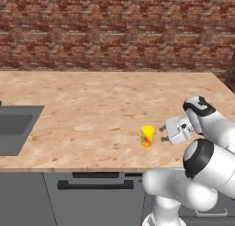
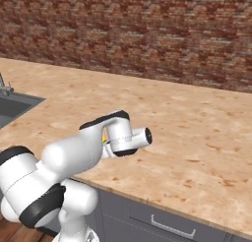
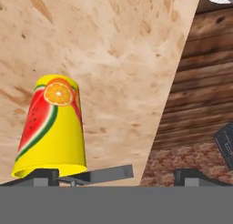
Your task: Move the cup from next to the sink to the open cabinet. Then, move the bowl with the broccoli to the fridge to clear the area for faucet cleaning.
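I am on the first step, taking the small bright-yellow cup with the fruit print (image 1: 147, 137), which stands upright on the speckled tan stone counter (image 1: 101, 110), near its front edge and well apart from the dark grey recessed sink (image 1: 13, 128) off to the left; from the left base view my two-finger gripper (image 1: 164, 133) lies level, just beside the cup on its right; to do this well I judge I should line the hand up so the cup sits squarely between the fingers, as the hand view has it off toward one finger tip (image 3: 43, 176), then close gently at mid-height; the jaws stand fully spread, holding nothing and apparently not touching the cup.
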